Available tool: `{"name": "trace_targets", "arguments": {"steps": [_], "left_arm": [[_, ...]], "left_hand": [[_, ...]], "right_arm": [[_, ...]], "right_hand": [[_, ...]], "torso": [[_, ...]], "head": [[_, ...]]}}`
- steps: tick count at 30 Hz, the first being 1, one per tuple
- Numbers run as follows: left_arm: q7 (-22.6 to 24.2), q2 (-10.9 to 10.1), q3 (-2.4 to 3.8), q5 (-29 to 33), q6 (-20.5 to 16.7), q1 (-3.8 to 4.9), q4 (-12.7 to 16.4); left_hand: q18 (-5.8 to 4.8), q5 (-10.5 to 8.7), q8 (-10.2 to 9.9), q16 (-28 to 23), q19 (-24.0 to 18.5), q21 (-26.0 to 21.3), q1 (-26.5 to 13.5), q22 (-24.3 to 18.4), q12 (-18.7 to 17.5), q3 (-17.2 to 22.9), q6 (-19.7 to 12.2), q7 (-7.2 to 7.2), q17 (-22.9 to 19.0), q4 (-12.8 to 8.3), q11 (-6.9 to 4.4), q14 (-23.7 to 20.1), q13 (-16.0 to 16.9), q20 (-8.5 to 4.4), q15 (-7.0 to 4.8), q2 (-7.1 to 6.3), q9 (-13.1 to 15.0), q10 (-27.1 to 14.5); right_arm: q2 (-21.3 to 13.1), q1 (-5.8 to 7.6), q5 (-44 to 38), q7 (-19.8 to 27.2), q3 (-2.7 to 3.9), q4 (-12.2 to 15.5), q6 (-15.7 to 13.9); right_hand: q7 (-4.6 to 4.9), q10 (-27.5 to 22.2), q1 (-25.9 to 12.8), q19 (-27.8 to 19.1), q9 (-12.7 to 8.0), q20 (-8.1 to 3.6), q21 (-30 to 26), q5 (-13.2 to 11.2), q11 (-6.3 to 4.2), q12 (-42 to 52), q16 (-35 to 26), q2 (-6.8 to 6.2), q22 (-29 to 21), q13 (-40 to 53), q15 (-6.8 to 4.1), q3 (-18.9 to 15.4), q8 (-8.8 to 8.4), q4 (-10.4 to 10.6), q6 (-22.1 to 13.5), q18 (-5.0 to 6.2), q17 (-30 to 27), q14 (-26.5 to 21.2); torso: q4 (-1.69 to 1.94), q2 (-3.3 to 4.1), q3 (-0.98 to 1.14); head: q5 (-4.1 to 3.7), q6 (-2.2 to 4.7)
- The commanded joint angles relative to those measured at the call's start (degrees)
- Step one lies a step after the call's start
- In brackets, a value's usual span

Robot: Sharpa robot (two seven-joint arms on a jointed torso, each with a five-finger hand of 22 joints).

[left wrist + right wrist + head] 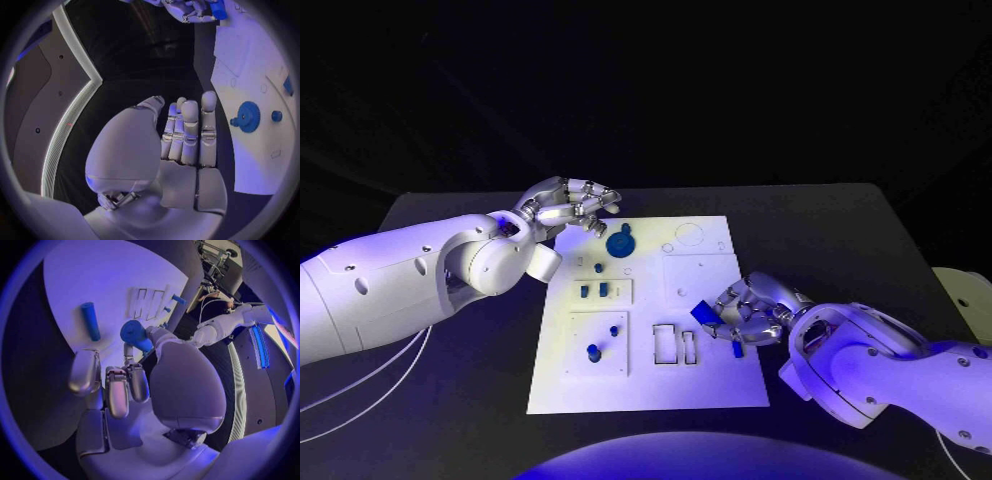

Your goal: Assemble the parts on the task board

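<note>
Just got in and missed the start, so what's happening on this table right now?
A two-armed robot is assembling small blue parts on a white board. Its right hand, at the board's right edge, holds a blue piece in its fingers, with a blue rod lying on the board nearby. The left hand hovers by the board's far left corner, holding nothing, near a blue gear sitting on the board.

Black table, thin white cables lying, perhaps loosely, near its left edge
</note>
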Motion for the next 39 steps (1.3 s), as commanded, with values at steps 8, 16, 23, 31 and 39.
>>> {"name": "trace_targets", "arguments": {"steps": [8,16,23,31,39], "left_arm": [[0.22,0.18,0.01,-0.04,0.94,0.03,0.17],[0.26,0.16,0.01,-0.04,0.88,0.03,0.26],[0.29,0.13,0.01,-0.04,0.91,0.03,0.32],[0.26,0.00,0.01,-0.04,0.86,0.04,0.42],[0.23,-0.04,0.01,-0.04,0.87,0.04,0.45]], "left_hand": [[0.71,-0.19,0.18,-0.24,0.26,-0.26,-0.51,0.45,0.23,0.38,-0.26,0.00,-0.04,-0.14,0.06,-0.39,0.06,0.34,0.04,0.09,0.11,-0.38],[0.71,-0.19,0.18,-0.24,0.26,-0.26,-0.51,0.45,0.23,0.38,-0.26,0.00,-0.04,-0.14,0.06,-0.39,0.06,0.34,0.04,0.09,0.11,-0.38],[0.71,-0.19,0.18,-0.24,0.26,-0.26,-0.51,0.45,0.23,0.38,-0.26,0.00,-0.04,-0.14,0.06,-0.39,0.06,0.34,0.04,0.09,0.11,-0.38],[0.71,-0.19,0.18,-0.24,0.26,-0.26,-0.51,0.45,0.23,0.38,-0.26,0.00,-0.04,-0.14,0.06,-0.39,0.06,0.34,0.04,0.09,0.11,-0.38],[0.71,-0.19,0.18,-0.24,0.26,-0.26,-0.51,0.45,0.23,0.38,-0.26,0.00,-0.04,-0.14,0.06,-0.39,0.06,0.34,0.04,0.09,0.11,-0.38]], "right_arm": [[2.69,0.14,5.76,1.76,0.01,-0.05,0.68],[4.86,-0.88,7.28,1.17,-0.05,-0.87,2.41],[6.14,-1.64,5.96,0.39,-0.07,-1.67,2.09],[6.68,-1.79,5.10,-0.62,-0.07,-2.17,3.56],[6.96,-1.81,5.01,-0.61,-0.07,-2.05,4.55]], "right_hand": [[-1.78,0.69,-0.81,-0.02,1.65,-0.33,-0.40,0.28,0.01,0.35,0.37,1.05,0.49,6.17,-0.45,1.58,0.31,0.58,2.42,-0.72,14.85,6.02],[-1.72,0.71,-2.10,-0.04,1.75,-0.30,-0.54,-0.28,0.07,0.32,0.35,0.82,0.50,6.19,-0.40,2.16,0.19,0.58,2.43,-0.71,14.77,6.00],[-1.69,0.69,-3.34,-0.08,1.84,-0.27,-0.77,-0.84,0.10,0.25,0.31,0.57,0.46,6.16,-0.37,2.50,0.13,0.59,2.57,-0.68,14.67,5.98],[-1.83,0.67,-5.44,-0.07,2.04,-0.28,-0.95,-2.42,0.02,0.10,0.28,0.20,0.51,6.10,-0.42,2.81,0.21,0.60,3.22,-0.65,14.58,5.96],[-1.86,0.62,-6.87,-0.12,2.10,-0.30,-1.23,-3.24,0.00,-0.04,0.27,0.01,0.45,6.01,-0.44,2.68,0.16,0.64,3.46,-0.61,14.54,5.95]], "torso": [[0.04,0.01,-0.10],[0.04,0.01,-0.12],[0.03,0.01,-0.06],[0.00,0.08,-0.04],[0.05,0.02,0.00]], "head": [[0.19,-0.40],[0.38,-0.61],[0.57,-0.77],[0.78,-0.98],[0.95,-1.17]]}}
